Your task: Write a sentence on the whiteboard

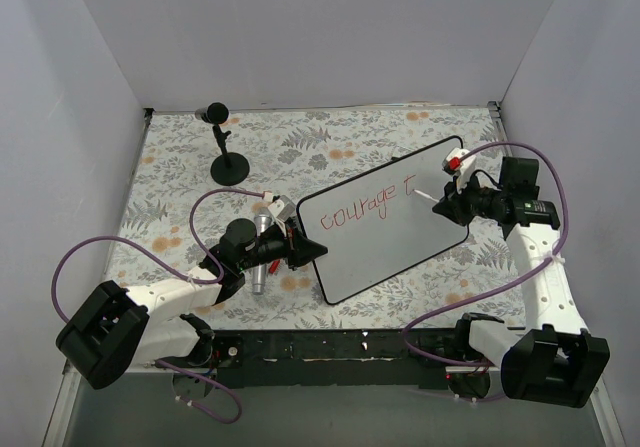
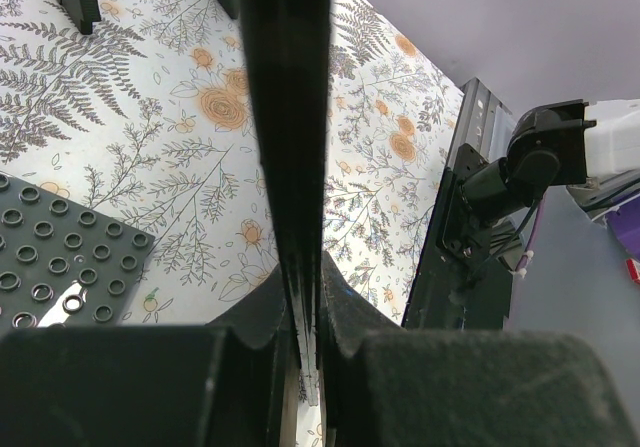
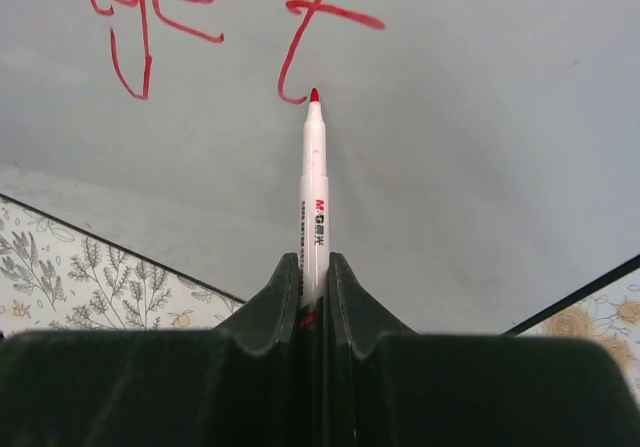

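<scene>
Top external view, read from left to right. A small black stand [image 1: 225, 152] sits far back on the floral tabletop [image 1: 170, 167], well apart from everything else. Nearer the arms, the left gripper [image 1: 308, 250] is clamped on the left short edge of the whiteboard [image 1: 400, 252]. The board lies at a slant across the middle, its right end farther from the arms.

The left wrist view shows that edge as a dark band [image 2: 285, 117] rising from between tight jaws. A dark perforated plate [image 2: 50, 257] lies on the tabletop to its left.

Along the board's upper part the sentence [image 1: 365, 205] reads "courage t" in thin red letters. Just right of the "t", a white marker [image 1: 428, 198] points at the board, pinched in the right gripper [image 1: 445, 205].

In the right wrist view the marker [image 3: 314, 187] stands straight out of the closed jaws. Its red tip is at the foot of the "t" (whether it touches the surface cannot be told).

The step in hand looks like the letter after "t". It will likely go best with light, even pressure, the tip moving right along the same slanted baseline while the left gripper steadies the board.

A fair stretch of bare white lies between the "t" and the rounded right corner. A wide bare band runs below the line, so later words probably belong there. The right arm works close to the side wall [image 1: 590, 87], which leaves it little room to swing outward.
</scene>
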`<action>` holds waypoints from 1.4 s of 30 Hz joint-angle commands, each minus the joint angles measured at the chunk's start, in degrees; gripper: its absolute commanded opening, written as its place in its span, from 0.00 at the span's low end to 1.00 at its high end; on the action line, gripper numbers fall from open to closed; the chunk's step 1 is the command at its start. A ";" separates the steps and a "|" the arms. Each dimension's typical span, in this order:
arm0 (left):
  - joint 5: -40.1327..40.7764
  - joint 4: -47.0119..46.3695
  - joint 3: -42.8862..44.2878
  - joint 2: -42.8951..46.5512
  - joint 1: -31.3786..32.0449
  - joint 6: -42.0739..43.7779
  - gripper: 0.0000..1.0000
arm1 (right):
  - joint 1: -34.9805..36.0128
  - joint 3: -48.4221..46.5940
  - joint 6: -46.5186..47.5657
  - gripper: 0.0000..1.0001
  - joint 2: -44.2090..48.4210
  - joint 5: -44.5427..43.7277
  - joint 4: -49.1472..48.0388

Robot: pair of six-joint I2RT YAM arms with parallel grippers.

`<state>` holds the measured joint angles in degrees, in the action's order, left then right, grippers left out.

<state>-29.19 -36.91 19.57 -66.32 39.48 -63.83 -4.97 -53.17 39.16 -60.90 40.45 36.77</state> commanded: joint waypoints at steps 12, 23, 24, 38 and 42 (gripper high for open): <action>-0.52 2.89 1.61 -0.38 0.24 3.98 0.00 | -1.27 -4.32 -1.36 0.01 0.00 -0.02 -2.76; -0.69 2.80 1.87 -0.91 0.24 4.16 0.00 | -1.36 -3.35 -0.57 0.01 -0.79 0.51 -2.76; -0.69 2.89 1.96 -0.91 0.24 4.16 0.00 | -1.36 -3.26 -0.49 0.01 -0.88 0.68 -2.67; -0.78 3.07 1.87 -0.82 0.24 4.16 0.00 | -2.32 -4.49 -4.26 0.01 -1.76 -1.16 -6.45; -0.78 3.07 1.79 -0.91 0.24 4.33 0.00 | -3.29 -3.97 -4.35 0.01 -1.94 -1.77 -6.36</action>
<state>-29.41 -36.45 20.32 -66.98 39.48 -63.40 -7.25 -56.40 35.92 -62.48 39.92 33.17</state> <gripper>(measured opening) 0.051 0.156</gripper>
